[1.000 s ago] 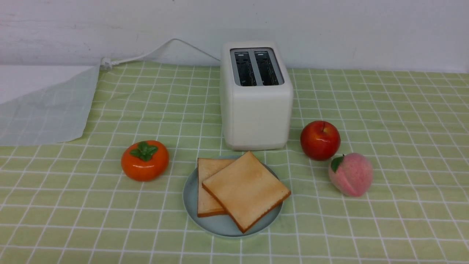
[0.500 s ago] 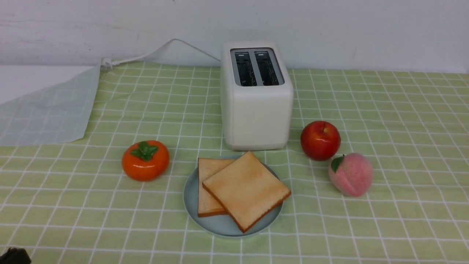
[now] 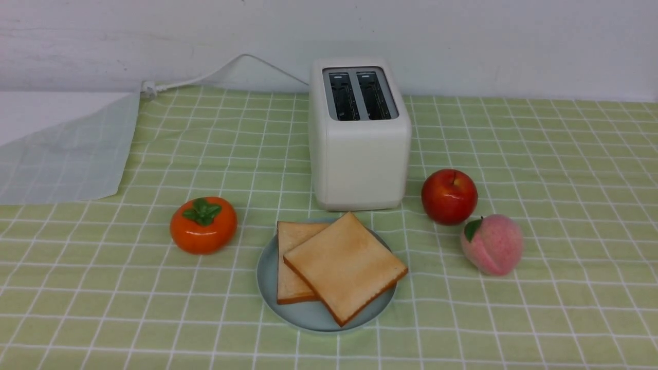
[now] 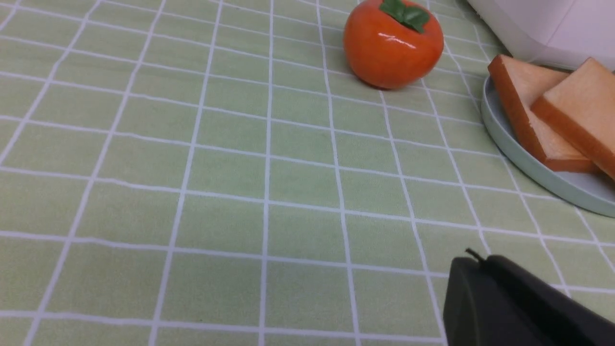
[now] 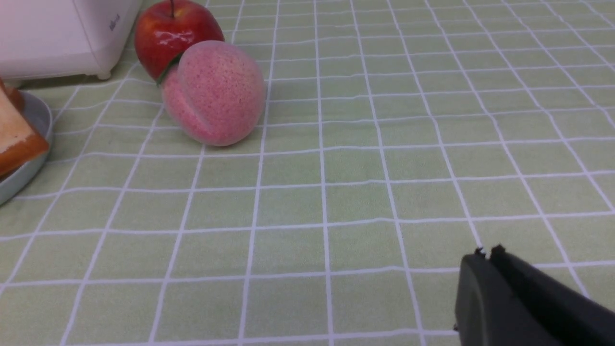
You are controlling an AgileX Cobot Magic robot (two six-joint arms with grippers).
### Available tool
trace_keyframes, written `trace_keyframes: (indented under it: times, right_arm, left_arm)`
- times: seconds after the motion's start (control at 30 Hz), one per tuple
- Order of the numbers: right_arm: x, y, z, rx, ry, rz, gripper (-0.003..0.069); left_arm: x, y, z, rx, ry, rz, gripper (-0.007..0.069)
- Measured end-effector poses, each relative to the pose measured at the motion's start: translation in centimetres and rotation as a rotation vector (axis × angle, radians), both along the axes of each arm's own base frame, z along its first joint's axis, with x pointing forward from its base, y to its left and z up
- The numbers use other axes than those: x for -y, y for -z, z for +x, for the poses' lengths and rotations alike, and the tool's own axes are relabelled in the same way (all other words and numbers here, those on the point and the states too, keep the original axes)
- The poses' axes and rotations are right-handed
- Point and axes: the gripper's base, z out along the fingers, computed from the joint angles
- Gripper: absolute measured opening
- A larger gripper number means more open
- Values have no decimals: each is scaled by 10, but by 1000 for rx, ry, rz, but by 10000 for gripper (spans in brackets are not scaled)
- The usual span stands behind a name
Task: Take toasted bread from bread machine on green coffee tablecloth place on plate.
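Two toast slices lie overlapped on the pale blue-green plate (image 3: 303, 312): the upper slice (image 3: 345, 266) rests across the lower slice (image 3: 289, 259). The cream-white toaster (image 3: 360, 149) stands just behind the plate on the green grid tablecloth (image 3: 103, 288), and both its slots look empty. Neither gripper shows in the front view. My left gripper (image 4: 473, 262) hangs low over bare cloth, jaws shut and empty, with the plate (image 4: 528, 175) and toast (image 4: 533, 120) off to one side. My right gripper (image 5: 486, 255) is shut and empty over bare cloth, apart from the plate (image 5: 24, 173).
An orange persimmon (image 3: 203, 224) sits left of the plate. A red apple (image 3: 449, 196) and a pink peach (image 3: 492, 244) sit to its right. The toaster's white cord (image 3: 205, 77) runs to the back left, where the cloth's corner (image 3: 61, 159) is folded over.
A dark gripper tip showed at the front view's bottom left corner half a second ago; it is now out of that view. Toast, plate and toaster have not moved.
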Motion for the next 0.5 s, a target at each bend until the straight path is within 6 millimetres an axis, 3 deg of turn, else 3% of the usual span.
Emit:
trace_keyframes:
  times: [0.5]
  right_arm:
    - [0,0,0,0,0,0,26]
  left_arm:
    - [0,0,0,0,0,-1,-13]
